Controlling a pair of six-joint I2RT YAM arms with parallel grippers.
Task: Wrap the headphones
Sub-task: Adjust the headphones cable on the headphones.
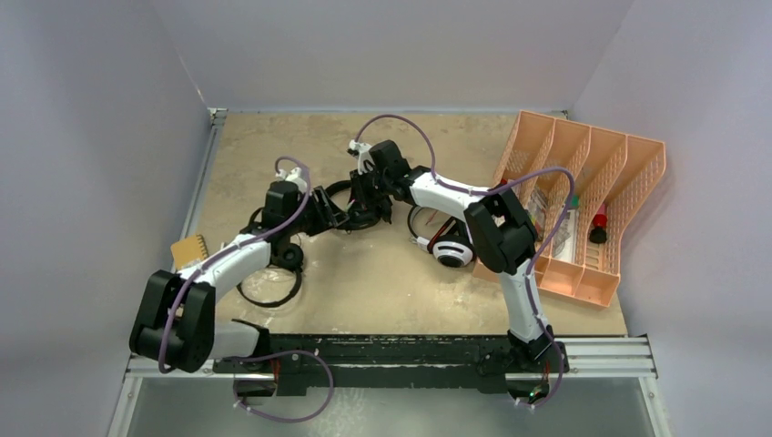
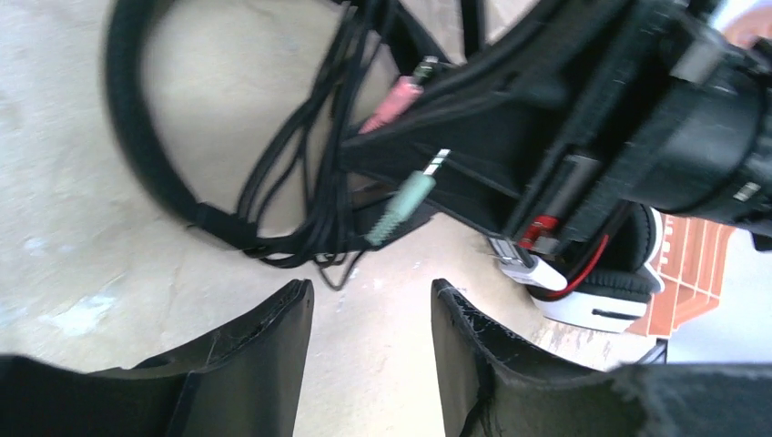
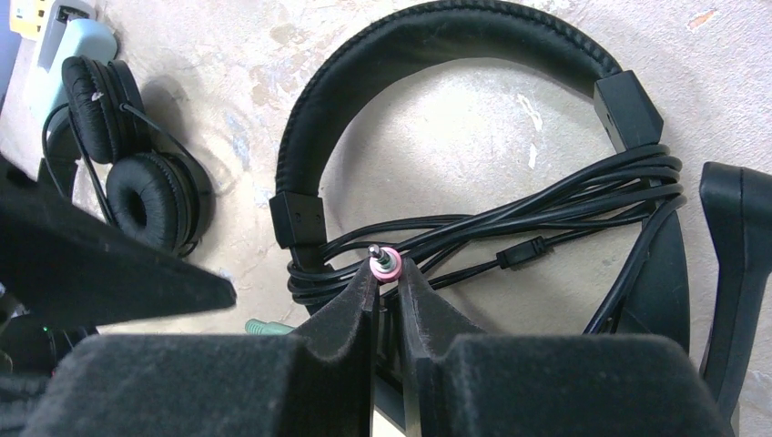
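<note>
While nipped onto the pink plug (image 3: 386, 262) with foam pads almost together, hanging low over the tan surface (image 1: 382, 282): right claw (image 3: 384, 275), plug tip poking up just past the fingertips

Just behind that pinch, larger black headphones (image 3: 455, 50) lying flat, padded headband arched away from the wrist camera; cable bundle (image 3: 546, 205) looped in several strands across the open side of the arch, from one side block to the other. Green plug (image 3: 264, 325) lying loose beside the right claw's finger, also showing in the left wrist view (image 2: 401, 205) against the same bundle

Left claw (image 2: 369, 341) spread, nothing between its two dark fingers (image 2: 264, 350), only bare surface in the gap; aimed at the headband and hanging cables, close to them but apart. From above, both claws meeting over the same headphones near the middle of the surface, left (image 1: 339, 218) from the near left, right (image 1: 369, 193) from the right

Small black round-padded headphones (image 3: 146, 196) to the left, pads side by side, thin cord trailing off; from above, beside the left arm with their curved headband nearer the bases

White-and-black headphones (image 1: 451, 250) lying under the right arm, between the larger pair and the orange divided tray (image 1: 628, 209) at the right edge, well apart from both claws
</note>
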